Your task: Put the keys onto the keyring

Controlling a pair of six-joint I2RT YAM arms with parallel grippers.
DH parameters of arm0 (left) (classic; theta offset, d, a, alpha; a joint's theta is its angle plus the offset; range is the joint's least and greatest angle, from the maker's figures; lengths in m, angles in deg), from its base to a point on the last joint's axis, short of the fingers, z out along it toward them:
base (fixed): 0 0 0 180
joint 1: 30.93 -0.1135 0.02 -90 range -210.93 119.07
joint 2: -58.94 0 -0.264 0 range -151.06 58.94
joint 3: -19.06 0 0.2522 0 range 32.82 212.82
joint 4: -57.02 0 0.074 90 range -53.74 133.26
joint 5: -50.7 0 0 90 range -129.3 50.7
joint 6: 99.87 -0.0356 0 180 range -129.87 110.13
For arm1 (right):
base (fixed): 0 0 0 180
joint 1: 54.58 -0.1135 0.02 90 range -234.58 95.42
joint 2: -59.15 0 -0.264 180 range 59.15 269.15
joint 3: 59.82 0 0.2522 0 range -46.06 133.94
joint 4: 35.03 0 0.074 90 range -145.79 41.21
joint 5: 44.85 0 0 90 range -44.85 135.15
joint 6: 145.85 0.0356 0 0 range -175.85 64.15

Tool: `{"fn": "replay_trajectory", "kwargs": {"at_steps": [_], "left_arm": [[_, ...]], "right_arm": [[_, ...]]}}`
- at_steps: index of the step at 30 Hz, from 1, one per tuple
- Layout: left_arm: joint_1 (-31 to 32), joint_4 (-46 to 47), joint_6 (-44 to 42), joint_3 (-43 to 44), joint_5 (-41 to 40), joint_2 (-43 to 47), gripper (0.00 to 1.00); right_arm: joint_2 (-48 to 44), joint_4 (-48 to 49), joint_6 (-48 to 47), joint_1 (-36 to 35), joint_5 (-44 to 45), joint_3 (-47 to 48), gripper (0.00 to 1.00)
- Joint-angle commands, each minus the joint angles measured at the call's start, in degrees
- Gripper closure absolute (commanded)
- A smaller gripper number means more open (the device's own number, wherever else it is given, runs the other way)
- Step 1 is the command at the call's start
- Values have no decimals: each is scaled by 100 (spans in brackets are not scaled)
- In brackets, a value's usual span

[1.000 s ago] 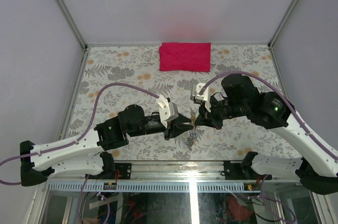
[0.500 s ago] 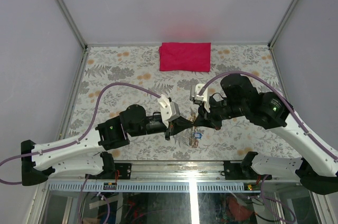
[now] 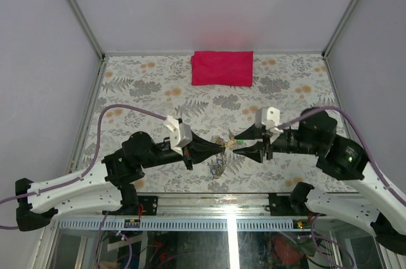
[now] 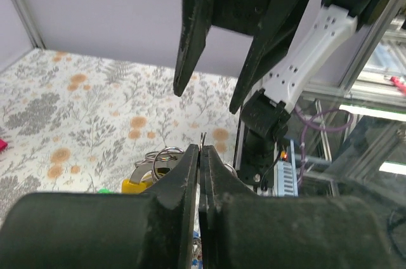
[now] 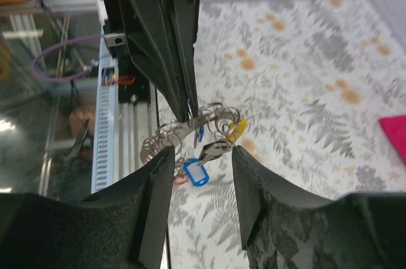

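Well nearer than the cloth (image 3: 222,68), the left gripper (image 3: 223,146) is pinched tight on the keyring (image 5: 210,115). The keys (image 5: 214,149) dangle below it in a bunch, with yellow and blue tags. The right gripper (image 5: 203,151) faces it on the same near side of the cloth. Its fingers are parted beside the bunch and grip nothing. The cloth lies flat at the table's (image 3: 146,85) far edge.

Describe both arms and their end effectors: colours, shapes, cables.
Left arm and right arm match: white links near the base, black joints further out, a purple cable looping along each, a white block at each wrist. Left end effector and right end effector each have two black tapered fingers. A green light glows on the right arm.
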Motion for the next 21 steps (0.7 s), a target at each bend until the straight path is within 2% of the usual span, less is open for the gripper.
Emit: {"fn": "replay_trajectory", "kwargs": {"at_steps": [1,5,7,12,21], "left_arm": [[-161,1616,355,-314,279,422,100],[-300,2405,622,-615,515,567,100],[-346,2733,730,-678,640,582,100],[-369,3387,861,-820,694,623,100],[-373,3325,792,-720,707,594,100]], "right_arm": [[-746,2874,880,-3,117,-1276,52],[-1147,5145,1666,-9,149,-2434,55],[-1141,5666,1819,-6,121,-2613,58],[-928,6228,1955,-11,-312,-2620,62],[-789,6902,2121,-6,-777,-2740,68]]}}
